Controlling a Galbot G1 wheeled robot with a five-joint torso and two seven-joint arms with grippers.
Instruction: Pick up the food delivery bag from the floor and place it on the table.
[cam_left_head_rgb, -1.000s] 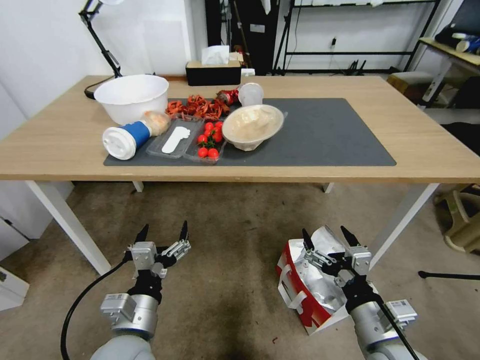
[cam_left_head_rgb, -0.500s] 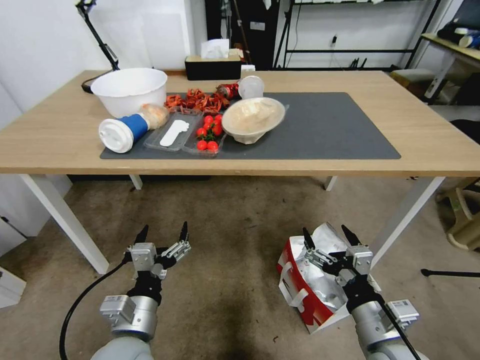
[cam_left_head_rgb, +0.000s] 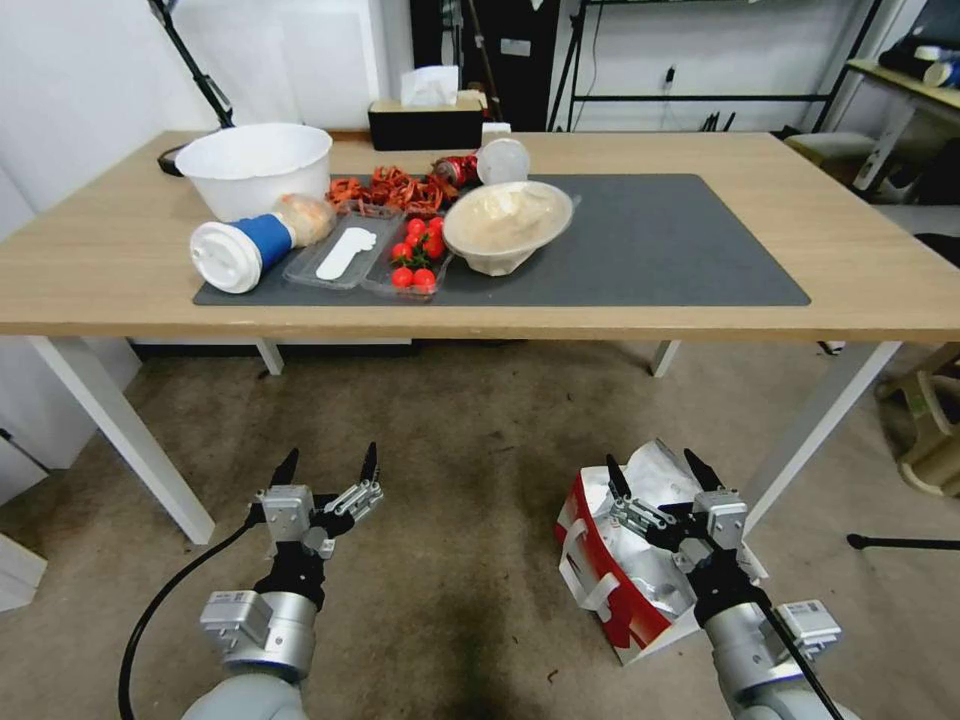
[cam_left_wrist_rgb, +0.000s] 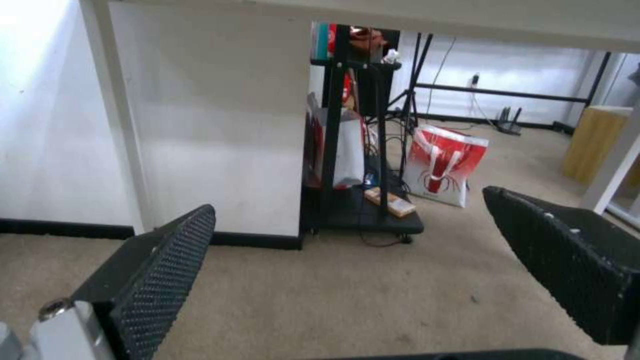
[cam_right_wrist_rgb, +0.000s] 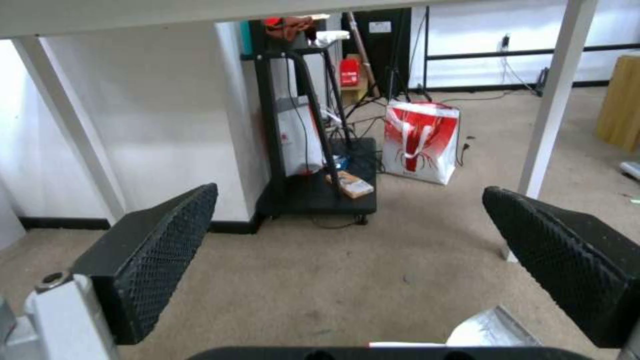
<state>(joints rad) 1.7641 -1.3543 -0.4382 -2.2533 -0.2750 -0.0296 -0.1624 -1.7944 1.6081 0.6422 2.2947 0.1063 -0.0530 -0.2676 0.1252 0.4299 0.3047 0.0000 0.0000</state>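
The boxy red-and-white food delivery bag (cam_left_head_rgb: 610, 580) is sitting open on the stained beige floor (cam_left_head_rgb: 470, 450), showing crinkly foil lining, near the light-wood table's (cam_left_head_rgb: 850, 270) white leg. The right gripper (cam_left_head_rgb: 655, 478) is hovering over it, jaws spread wide, empty. The left gripper (cam_left_head_rgb: 325, 465) is hanging open beside.

Readable text: I can make out none on anything in my views.
Bag (cam_left_head_rgb: 610, 590): I see red and white only, no legible lettering.
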